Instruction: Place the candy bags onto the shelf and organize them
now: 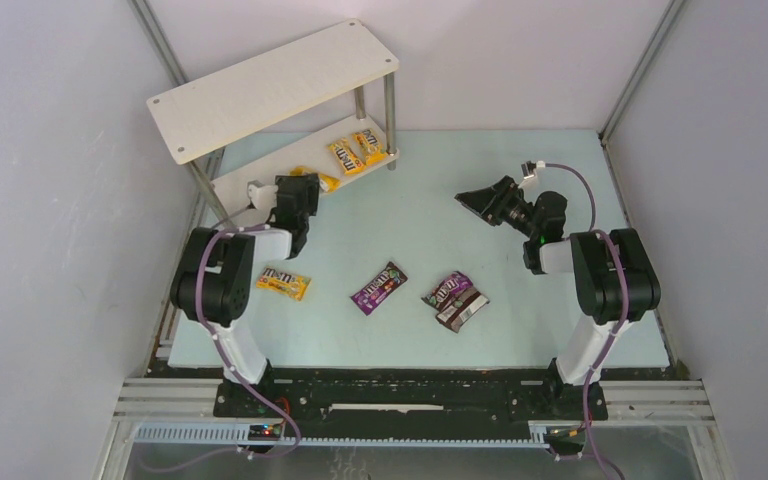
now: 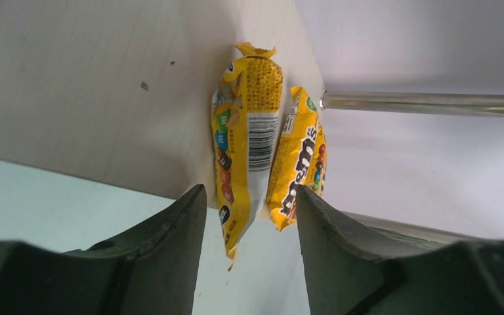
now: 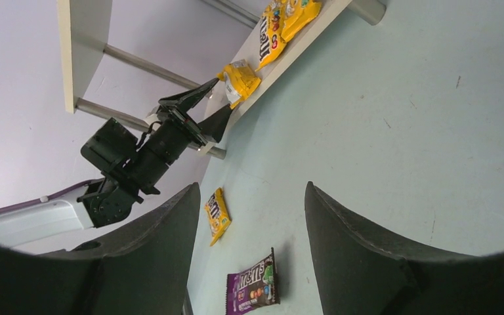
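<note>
Candy bags [image 1: 378, 287]: three yellow on the shelf [image 1: 260, 90], lower board; four flat on the table [image 1: 520, 310]. Light, limp, glossy, likely slippery; pinch across the middle. Left gripper [image 2: 249, 190] open around the nearest bag [image 2: 246, 151], seemingly not touching it. Right gripper [image 3: 251, 187] open, empty.
</note>
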